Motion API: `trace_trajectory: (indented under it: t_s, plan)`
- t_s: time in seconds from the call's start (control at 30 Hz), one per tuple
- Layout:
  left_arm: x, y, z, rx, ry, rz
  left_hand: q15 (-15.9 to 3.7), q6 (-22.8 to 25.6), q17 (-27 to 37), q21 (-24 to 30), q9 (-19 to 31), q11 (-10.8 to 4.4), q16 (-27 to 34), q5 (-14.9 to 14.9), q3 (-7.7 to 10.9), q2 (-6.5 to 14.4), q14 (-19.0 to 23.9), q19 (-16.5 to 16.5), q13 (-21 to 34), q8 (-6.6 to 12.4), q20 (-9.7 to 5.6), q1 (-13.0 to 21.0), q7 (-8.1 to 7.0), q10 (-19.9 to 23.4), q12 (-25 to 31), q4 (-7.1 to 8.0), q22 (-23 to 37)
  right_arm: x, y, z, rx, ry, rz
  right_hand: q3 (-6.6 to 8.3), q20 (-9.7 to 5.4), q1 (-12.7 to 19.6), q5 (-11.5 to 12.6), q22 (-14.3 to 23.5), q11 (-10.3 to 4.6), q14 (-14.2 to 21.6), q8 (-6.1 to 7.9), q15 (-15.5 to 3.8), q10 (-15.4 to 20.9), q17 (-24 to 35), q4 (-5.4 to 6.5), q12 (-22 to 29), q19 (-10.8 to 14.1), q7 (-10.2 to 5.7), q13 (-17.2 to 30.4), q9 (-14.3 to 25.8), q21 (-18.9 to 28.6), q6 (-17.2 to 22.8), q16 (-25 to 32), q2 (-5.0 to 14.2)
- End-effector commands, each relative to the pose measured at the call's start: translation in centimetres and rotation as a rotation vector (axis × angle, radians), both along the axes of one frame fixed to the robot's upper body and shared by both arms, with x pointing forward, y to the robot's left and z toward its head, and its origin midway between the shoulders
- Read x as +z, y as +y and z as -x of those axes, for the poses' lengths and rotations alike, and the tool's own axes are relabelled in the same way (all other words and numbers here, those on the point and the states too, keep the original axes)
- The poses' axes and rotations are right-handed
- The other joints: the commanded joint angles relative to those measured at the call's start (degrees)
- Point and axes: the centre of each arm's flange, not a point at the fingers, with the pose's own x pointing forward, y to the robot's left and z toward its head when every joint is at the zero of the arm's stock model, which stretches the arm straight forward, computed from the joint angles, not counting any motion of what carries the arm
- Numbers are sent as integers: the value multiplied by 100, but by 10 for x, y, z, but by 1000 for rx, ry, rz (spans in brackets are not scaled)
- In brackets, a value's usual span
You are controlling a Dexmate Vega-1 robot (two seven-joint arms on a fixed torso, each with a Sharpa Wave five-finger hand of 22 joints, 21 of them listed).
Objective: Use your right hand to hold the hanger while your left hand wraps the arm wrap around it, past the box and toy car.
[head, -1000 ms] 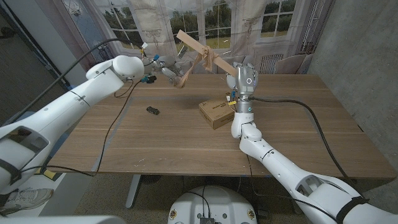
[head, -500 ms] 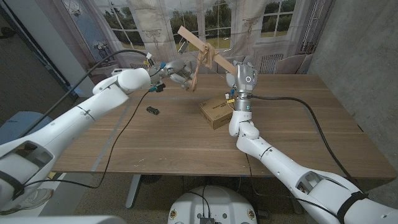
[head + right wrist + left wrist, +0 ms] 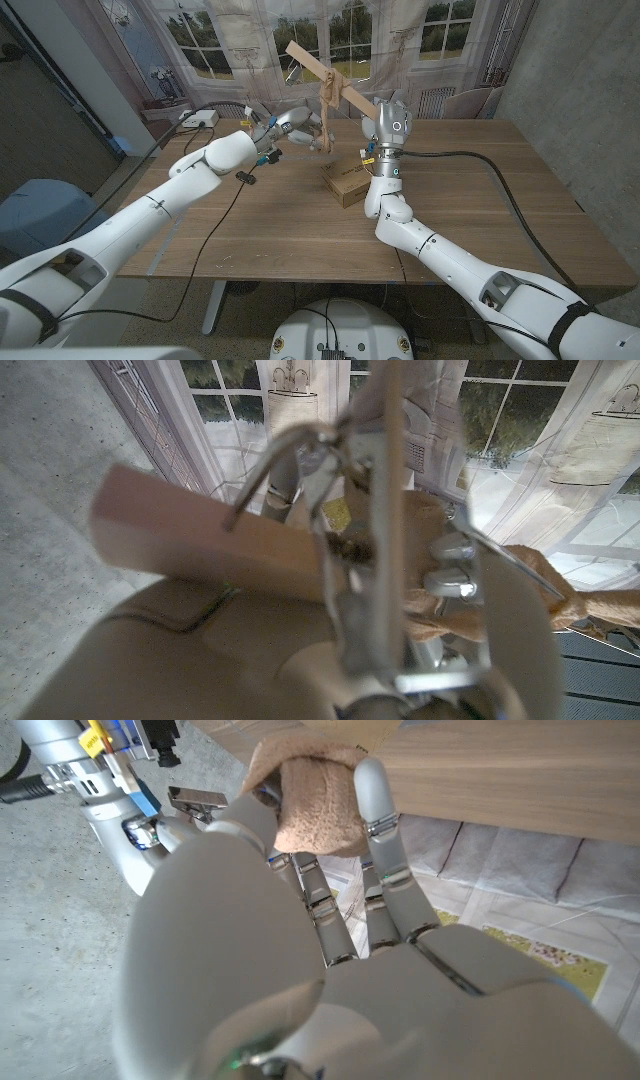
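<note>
The right hand [image 3: 388,118] is up in the air above the box [image 3: 347,180]. Its fingers are closed around the hanger [image 3: 322,74], a pale wooden bar that slants up and away from the hand. In the right wrist view the wooden bar [image 3: 210,545] lies across the hand [image 3: 300,630], and the hanger's metal parts sit close against the fingers.

The wrap [image 3: 325,115] is a tan strip of soft cloth. It hangs down from the hanger, just beside the right hand. The left hand [image 3: 296,127] is at the low end of the wrap and holds it. In the left wrist view the fingers [image 3: 377,795] are pinched on a bunched, fuzzy bit of the wrap [image 3: 315,802].

The box is brown cardboard. It lies on the table [image 3: 480,190] right under the right hand. The toy car [image 3: 246,178] is small and dark. It sits on the table on the left side of the box, well apart from it, and under the left arm.

A black cable [image 3: 480,165] runs over the table on the right side of the box.
</note>
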Motion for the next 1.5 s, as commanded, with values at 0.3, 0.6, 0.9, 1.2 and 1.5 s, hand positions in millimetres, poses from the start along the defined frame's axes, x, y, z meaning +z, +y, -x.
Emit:
trace_trajectory:
  t_s: [0.3,0.6,0.9,1.2,1.5]
  plan:
    - [-58,-27,100,229,-816,256,-2305,45,40,57,-3,-56,28,0,38,911,2748,-612,26,-9,-1177,837,-39,58,-8,60,10,-8,-6,1,-21,45,-31,52,-421,-264,2,34,-52,71,57,9,18,11,-11,29,42,-16,22,15,36,10,25,302]
    - [-83,-23,118,248,-1110,502,-2345,60,59,75,-7,-89,19,-1,40,915,2766,-622,39,-11,-1200,813,-91,86,-8,66,11,-13,-10,4,-25,55,-40,61,-415,-267,-2,21,-61,71,66,9,16,12,-11,27,52,-12,22,9,31,13,26,302]
    - [-89,-22,122,219,-1095,643,-2377,22,85,89,30,-118,8,-3,41,935,2756,-631,76,-5,-1217,792,-141,68,-6,76,14,-18,-14,6,-27,61,-52,68,-418,-271,-6,27,-48,65,55,9,10,11,-11,26,42,-6,23,-26,31,15,25,299]
    - [-82,-21,129,176,-1094,756,-2393,-19,110,106,71,-150,-12,-8,43,942,2747,-645,112,5,-1228,771,-188,41,-9,75,18,-21,-17,8,-27,69,-48,75,-420,-275,-9,-1,-69,64,72,9,7,11,-11,25,57,-18,22,-16,16,10,25,297]
    - [-59,-22,135,148,-1145,799,-2395,-24,127,111,84,-157,-27,-8,51,949,2753,-673,123,13,-1233,761,-193,32,-13,71,18,-25,-15,12,-10,46,-2,84,-417,-279,-13,30,-44,69,71,9,16,11,-13,28,45,-16,22,-47,34,19,26,295]
